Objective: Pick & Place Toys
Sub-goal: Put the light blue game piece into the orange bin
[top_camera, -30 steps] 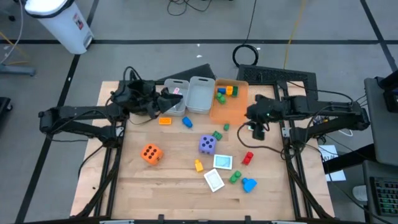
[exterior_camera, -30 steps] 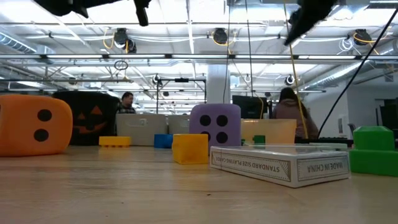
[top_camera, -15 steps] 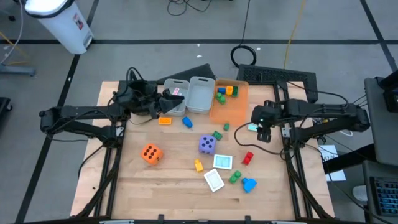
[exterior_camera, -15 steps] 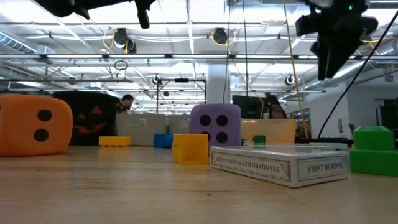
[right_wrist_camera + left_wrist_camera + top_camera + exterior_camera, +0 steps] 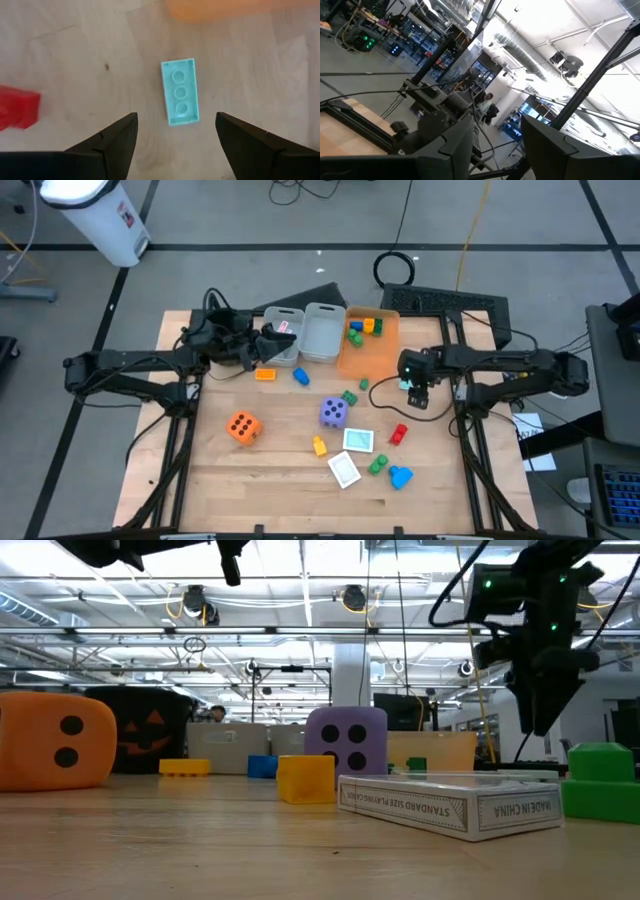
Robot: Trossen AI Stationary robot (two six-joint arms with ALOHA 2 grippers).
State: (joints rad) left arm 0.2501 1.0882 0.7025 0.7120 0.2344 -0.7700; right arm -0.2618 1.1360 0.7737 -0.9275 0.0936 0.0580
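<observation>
The toys lie scattered on the wooden table: an orange die, a purple die, a white card, a teal card and small coloured blocks. A teal brick lies flat, studs down, just right of the orange bin. My right gripper hangs open above this brick, pointing down, its fingers apart on either side and touching nothing; the high view shows this gripper covering the brick. My left gripper waits open over the left grey bin.
A second grey bin stands between the left grey bin and the orange bin, which holds several blocks. A red block lies close to the teal brick. The near left of the table has free room.
My right gripper has come down from high above the table toward the teal brick beside the orange bin, and it has tipped from a slant to point nearly straight down. The toys have stayed where they were.
</observation>
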